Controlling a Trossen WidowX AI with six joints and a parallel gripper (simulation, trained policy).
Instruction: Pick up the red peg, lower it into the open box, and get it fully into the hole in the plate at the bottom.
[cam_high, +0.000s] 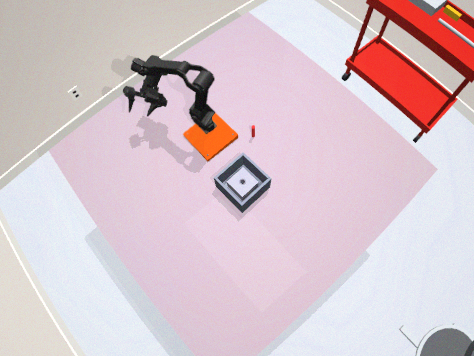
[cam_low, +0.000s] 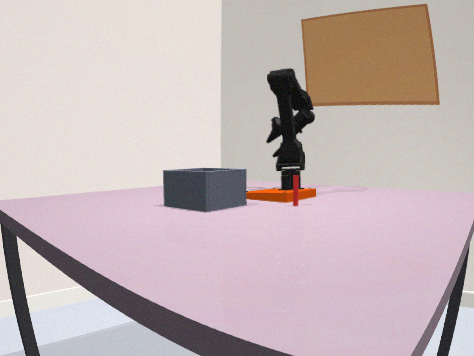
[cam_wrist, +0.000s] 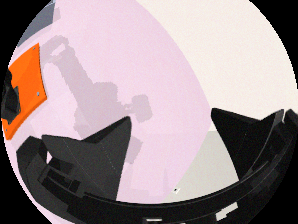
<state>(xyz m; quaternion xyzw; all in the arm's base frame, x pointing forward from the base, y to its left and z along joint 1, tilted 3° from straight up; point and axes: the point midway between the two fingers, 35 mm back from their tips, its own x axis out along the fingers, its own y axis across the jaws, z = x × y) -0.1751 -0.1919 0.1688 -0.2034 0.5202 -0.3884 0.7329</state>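
The red peg (cam_high: 253, 131) (cam_low: 295, 190) stands upright on the pink table, beside the orange base plate and apart from the box. The open dark grey box (cam_high: 229, 194) (cam_low: 185, 190) stands in front of the base; a part of it shows at the top left of the wrist view (cam_wrist: 39, 24). The pale plate (cam_high: 235, 181) lies at its bottom, with a dark hole (cam_high: 242, 181) near the middle. My gripper (cam_high: 140, 113) (cam_low: 271, 149) (cam_wrist: 173, 116) is wide open and empty, raised on the far side of the base from the box and well away from the peg.
The orange base plate (cam_high: 220, 142) (cam_low: 260, 195) (cam_wrist: 31, 75) carries the arm and lies between the gripper and the box. A red cart (cam_high: 400, 82) stands beyond the table's edge in the top view. A brown board (cam_low: 370, 55) hangs on the wall.
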